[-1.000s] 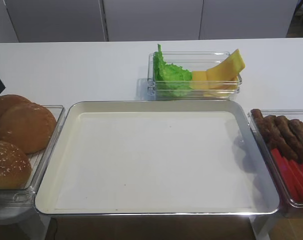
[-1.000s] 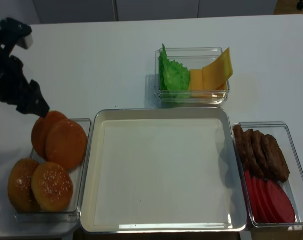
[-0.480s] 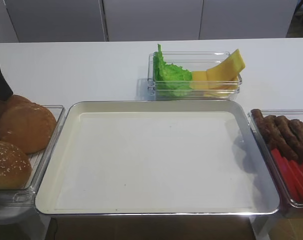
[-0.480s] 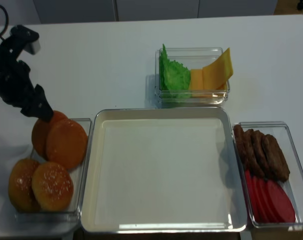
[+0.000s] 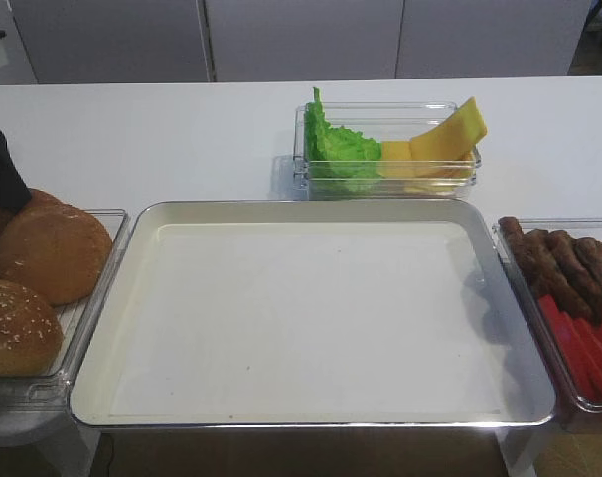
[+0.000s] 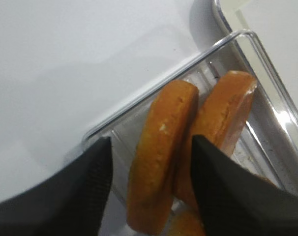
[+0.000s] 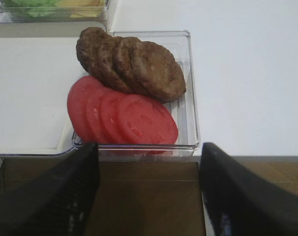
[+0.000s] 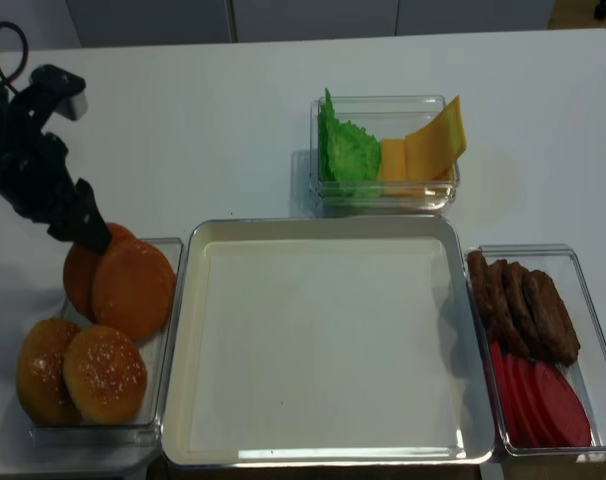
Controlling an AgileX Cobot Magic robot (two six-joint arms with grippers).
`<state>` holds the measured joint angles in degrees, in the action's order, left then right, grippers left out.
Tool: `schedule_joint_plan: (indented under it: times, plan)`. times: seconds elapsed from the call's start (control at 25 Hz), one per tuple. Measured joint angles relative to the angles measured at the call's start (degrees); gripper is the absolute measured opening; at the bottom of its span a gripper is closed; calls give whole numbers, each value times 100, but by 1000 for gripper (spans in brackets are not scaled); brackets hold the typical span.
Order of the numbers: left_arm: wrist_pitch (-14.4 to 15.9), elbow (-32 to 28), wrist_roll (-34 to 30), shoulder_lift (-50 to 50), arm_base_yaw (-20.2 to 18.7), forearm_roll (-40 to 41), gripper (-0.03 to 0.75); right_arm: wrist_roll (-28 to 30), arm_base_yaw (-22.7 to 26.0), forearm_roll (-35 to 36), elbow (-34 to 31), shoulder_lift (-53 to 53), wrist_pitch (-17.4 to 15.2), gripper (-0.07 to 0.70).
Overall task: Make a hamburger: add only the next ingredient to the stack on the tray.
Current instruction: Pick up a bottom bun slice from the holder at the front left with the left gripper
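Two smooth brown bun bottoms stand on edge in a clear container [image 8: 168,330] left of the tray [image 8: 323,340]. The rear bun bottom [image 6: 161,157] sits between the fingers of my left gripper [image 6: 151,140], with the front bun bottom [image 8: 133,288] leaning against it. The left jaws are open, and a gap shows beside the left finger [image 6: 65,196]. In the high view that gripper [image 8: 88,235] dips onto the rear bun. The tray [image 5: 311,318] is bare, and no stack shows on it. My right gripper [image 7: 149,147] hangs open over the table's front edge.
Two sesame bun tops [image 8: 103,370] fill the front of the bun container. A clear box with lettuce and cheese [image 8: 383,150] stands behind the tray. Right of the tray, another box holds patties [image 7: 134,64] and tomato slices [image 7: 124,115].
My left gripper has moved right and down from beside the container onto the rear bun bottom. Nothing else has moved.
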<state>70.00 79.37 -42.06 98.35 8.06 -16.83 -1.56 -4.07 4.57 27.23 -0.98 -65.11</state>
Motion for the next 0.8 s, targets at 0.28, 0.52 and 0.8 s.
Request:
schedule_joint_plan:
  times: [0.28,0.52,0.8]
  plan:
    - [0,0,-4,24,0,0,365,0,0,0,0,0,0,495]
    - [-10,3,-4,100,0,-51,364,0,0,0,0,0,0,495]
    - [-10,3,-25,79,0,-94,277,0,0,0,0,0,0,495]
